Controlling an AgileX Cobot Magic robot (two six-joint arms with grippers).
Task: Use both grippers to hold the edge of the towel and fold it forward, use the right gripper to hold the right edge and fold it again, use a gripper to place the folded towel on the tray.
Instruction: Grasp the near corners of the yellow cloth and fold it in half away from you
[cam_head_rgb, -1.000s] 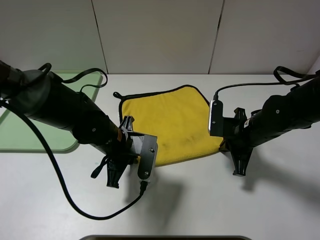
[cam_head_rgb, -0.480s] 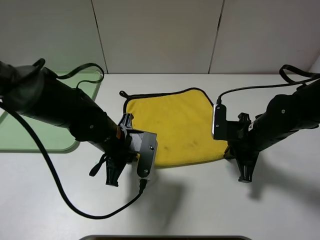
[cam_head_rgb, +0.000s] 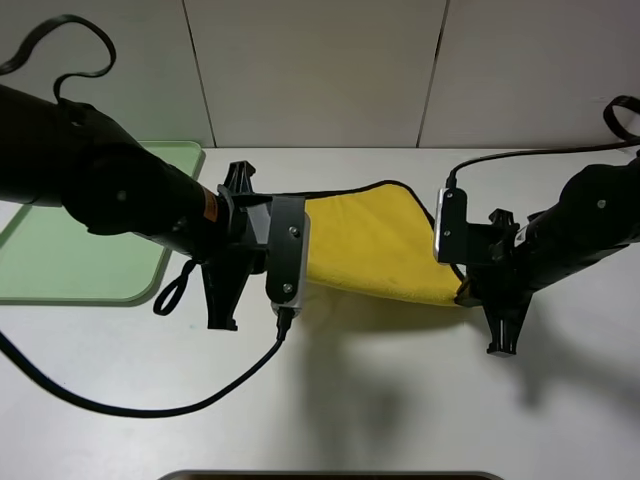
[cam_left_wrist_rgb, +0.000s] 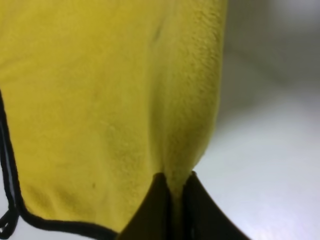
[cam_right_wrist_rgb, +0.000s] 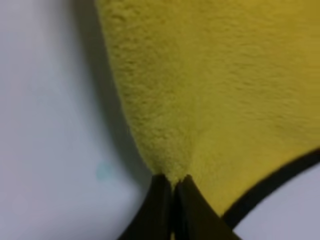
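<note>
The yellow towel (cam_head_rgb: 375, 235) hangs between both grippers, its near edge lifted off the white table and its far part, with black trim (cam_head_rgb: 350, 188), still lying down. My left gripper (cam_head_rgb: 296, 272) is shut on the near left part of the towel; in the left wrist view the fingertips (cam_left_wrist_rgb: 172, 186) pinch yellow cloth (cam_left_wrist_rgb: 110, 100), with black trim (cam_left_wrist_rgb: 7, 165) beside. My right gripper (cam_head_rgb: 464, 290) is shut on the near right corner; in the right wrist view the tips (cam_right_wrist_rgb: 172, 184) pinch the cloth (cam_right_wrist_rgb: 225, 75) close to its black trim (cam_right_wrist_rgb: 270, 185). The pale-green tray (cam_head_rgb: 70, 275) lies at the far left.
A black cable (cam_head_rgb: 150, 405) from the left arm loops over the table in front. A white panelled wall (cam_head_rgb: 320, 70) stands just behind the towel. The lifted towel casts a shadow (cam_head_rgb: 380, 300) on the table.
Both grippers have risen, carrying the towel's near edge up off the table. The towel now sags between them instead of lying flat.
</note>
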